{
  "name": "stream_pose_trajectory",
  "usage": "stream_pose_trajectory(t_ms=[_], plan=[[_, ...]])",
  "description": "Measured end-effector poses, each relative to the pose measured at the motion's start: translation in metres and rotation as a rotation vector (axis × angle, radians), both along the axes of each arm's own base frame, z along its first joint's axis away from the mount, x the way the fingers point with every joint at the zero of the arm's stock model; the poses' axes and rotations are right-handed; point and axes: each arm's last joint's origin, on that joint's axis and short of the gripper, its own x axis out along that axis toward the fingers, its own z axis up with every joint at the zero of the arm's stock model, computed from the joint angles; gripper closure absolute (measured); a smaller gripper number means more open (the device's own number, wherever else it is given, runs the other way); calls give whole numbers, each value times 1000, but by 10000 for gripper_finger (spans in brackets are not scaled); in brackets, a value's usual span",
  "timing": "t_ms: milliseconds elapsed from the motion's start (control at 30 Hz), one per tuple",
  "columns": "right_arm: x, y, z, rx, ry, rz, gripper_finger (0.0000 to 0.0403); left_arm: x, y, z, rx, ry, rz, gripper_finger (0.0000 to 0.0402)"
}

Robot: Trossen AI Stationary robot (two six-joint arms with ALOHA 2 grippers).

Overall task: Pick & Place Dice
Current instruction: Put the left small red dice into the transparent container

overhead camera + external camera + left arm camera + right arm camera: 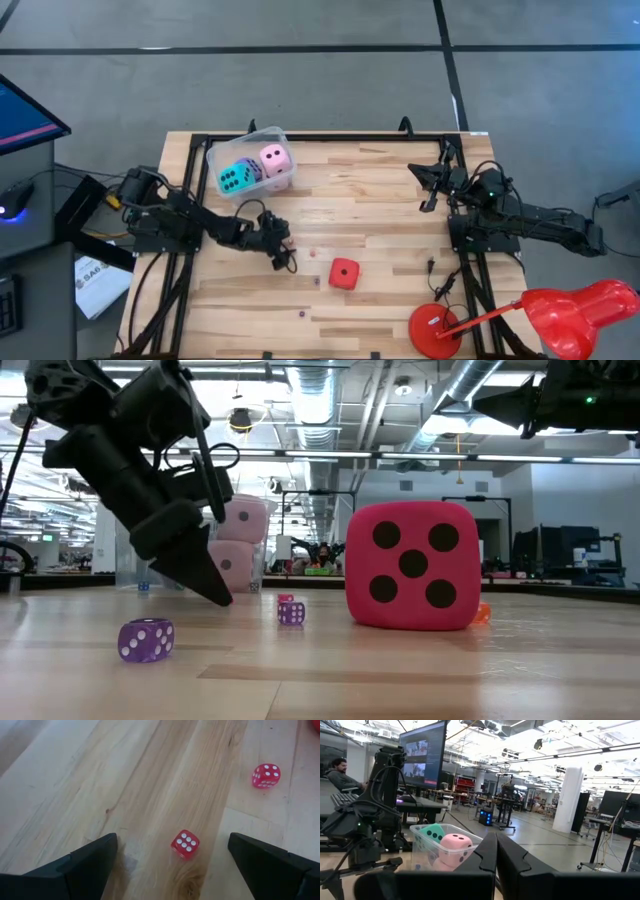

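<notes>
A big red die (344, 273) with dark pips rests on one face on the wooden table, right of centre near the front; the low view shows its five-pip face (412, 565). A cyan die (234, 178) and a pink die (276, 159) lie in the clear tub (222, 152) at the far left; the low view shows two pink dice (240, 540) stacked there. My left gripper (283, 258) is open and slants down close over the table, left of the red die. A tiny translucent red die (185, 843) lies on the wood between and just ahead of its fingertips, untouched. My right gripper (495, 862) is shut and raised at the far right.
Several tiny dice lie scattered on the table: a violet one (146, 639), another (291, 612) and a pink-red one (266, 775). A red desk lamp (560, 315) stands at the near right corner. Black frame rails (190, 150) run along the table's edges.
</notes>
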Motion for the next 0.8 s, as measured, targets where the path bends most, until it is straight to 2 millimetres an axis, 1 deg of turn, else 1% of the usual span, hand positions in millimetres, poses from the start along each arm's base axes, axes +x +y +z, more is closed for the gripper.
stream_pose_trajectory(t_ms=[533, 633, 800], plan=[[0, 0, 0, 0, 1, 0, 403, 0, 0, -1, -11, 9, -10, 25], [0, 0, 0, 0, 1, 0, 403, 0, 0, -1, -11, 10, -11, 36], [0, 0, 0, 0, 0, 0, 403, 0, 0, -1, -14, 5, -15, 71]])
